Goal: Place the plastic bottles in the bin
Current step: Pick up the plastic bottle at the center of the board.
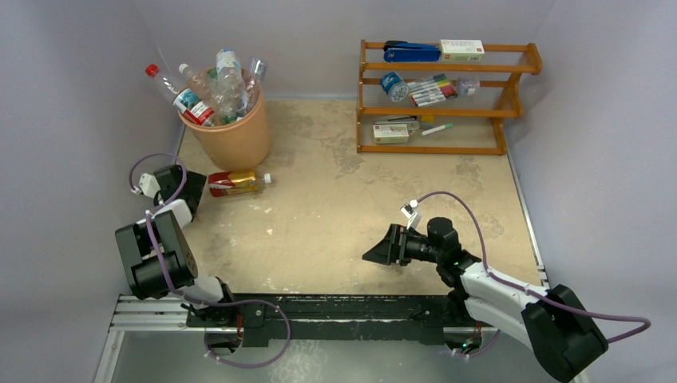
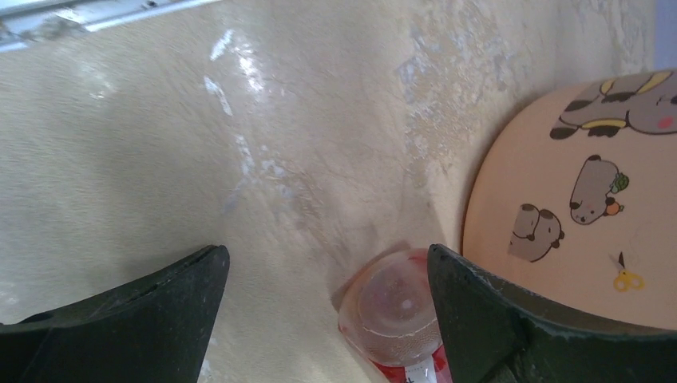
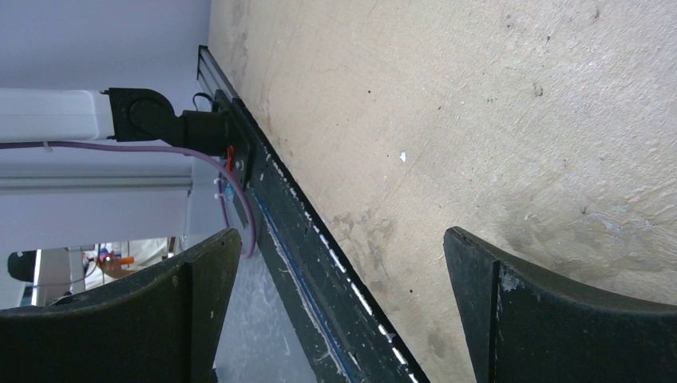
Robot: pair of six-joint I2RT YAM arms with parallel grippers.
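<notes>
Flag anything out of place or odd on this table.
One red-and-gold bottle lies on its side on the table, just in front of the bin rather than inside. The bin is heaped: bottles stick up past its rim, and a red-capped bottle leans out over the left side.

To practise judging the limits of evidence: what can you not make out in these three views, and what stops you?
1. Top view: the bin wall and the piled bottles hide any beneath; no exact count.
2. Left wrist view: the lying bottle is cut off by the bottom edge; label unreadable.
3. Top view: print on the boxes in the rack is too small to read.
</notes>
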